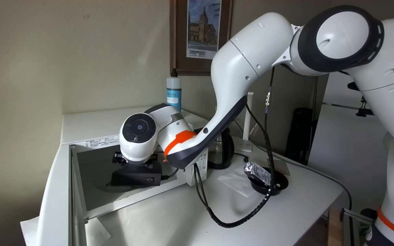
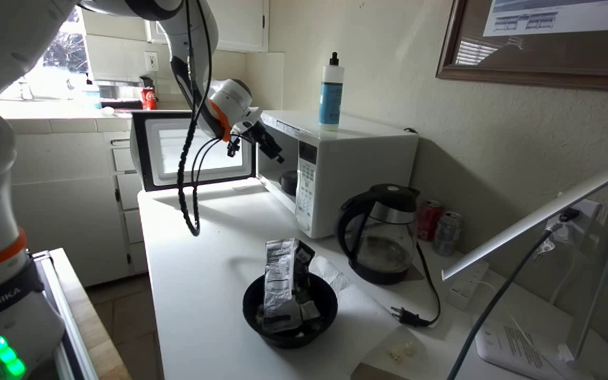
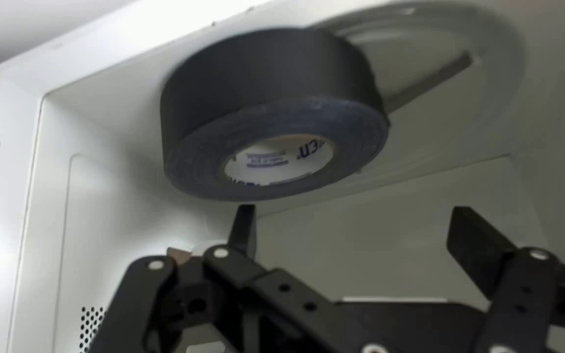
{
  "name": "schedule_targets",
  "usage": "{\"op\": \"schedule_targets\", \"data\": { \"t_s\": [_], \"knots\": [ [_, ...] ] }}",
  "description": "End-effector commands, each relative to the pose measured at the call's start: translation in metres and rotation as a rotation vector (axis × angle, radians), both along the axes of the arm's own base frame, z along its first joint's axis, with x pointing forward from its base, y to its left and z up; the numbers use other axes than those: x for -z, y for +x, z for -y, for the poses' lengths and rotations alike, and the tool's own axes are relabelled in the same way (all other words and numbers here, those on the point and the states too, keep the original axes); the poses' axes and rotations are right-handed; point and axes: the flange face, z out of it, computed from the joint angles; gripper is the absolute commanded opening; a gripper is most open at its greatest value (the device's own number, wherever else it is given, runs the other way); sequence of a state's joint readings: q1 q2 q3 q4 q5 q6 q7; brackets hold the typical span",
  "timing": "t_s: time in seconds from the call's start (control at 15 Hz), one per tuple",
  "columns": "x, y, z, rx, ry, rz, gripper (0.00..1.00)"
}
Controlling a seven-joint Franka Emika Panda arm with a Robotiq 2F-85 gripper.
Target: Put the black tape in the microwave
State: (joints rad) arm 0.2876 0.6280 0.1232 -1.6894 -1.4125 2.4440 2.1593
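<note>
Looking at the black tape (image 3: 275,115) inside the microwave (image 2: 372,174); in the wrist view it partly covers the glass turntable (image 3: 500,59), pale printed core showing. My gripper (image 3: 353,211) is at the microwave's mouth, fingers (image 3: 244,233) spread wide. Tape sits outside the gap, one fingertip just beside its rim; can't tell if they touch. Clearance: microwave door (image 1: 51,191) stands open on one side of me, keypad panel (image 2: 306,184) borders the opening on the other, and in an exterior view the tape shows just beside that panel's edge. A blue-labelled bottle (image 2: 330,100) stands upright on the microwave's top. My cable loop (image 1: 227,225) hangs over the white table (image 2: 198,295). Further out: black-handled glass jug (image 2: 380,240) just beside the microwave, red can (image 2: 430,220) and silver can (image 2: 447,234) near it, plug (image 2: 412,317) lying on the table. Then a black bowl (image 2: 293,343) with a crumpled foil packet (image 2: 283,285) tilted in it, white paper towel (image 2: 364,309) beside. Desk lamp (image 2: 598,258) stands well apart from the microwave.
</note>
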Motion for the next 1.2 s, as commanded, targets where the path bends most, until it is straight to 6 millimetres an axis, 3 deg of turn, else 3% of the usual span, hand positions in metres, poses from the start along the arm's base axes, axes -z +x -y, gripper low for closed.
{"op": "schedule_targets", "data": {
  "t_s": [0.0, 0.2, 0.33, 0.47, 0.87, 0.93, 1.13],
  "knots": [
    [-0.021, -0.073, -0.022, -0.135, 0.089, -0.11, 1.0],
    [-0.037, -0.12, -0.026, -0.263, 0.14, -0.209, 1.0],
    [-0.041, -0.147, -0.018, -0.323, 0.146, -0.294, 1.0],
    [-0.048, -0.174, -0.003, -0.403, 0.11, -0.333, 1.0],
    [-0.073, -0.249, 0.055, -0.289, -0.04, -0.417, 1.0],
    [-0.059, -0.217, 0.035, -0.332, -0.004, -0.422, 1.0],
    [-0.074, -0.24, 0.051, -0.302, -0.038, -0.4, 1.0]
  ]
}}
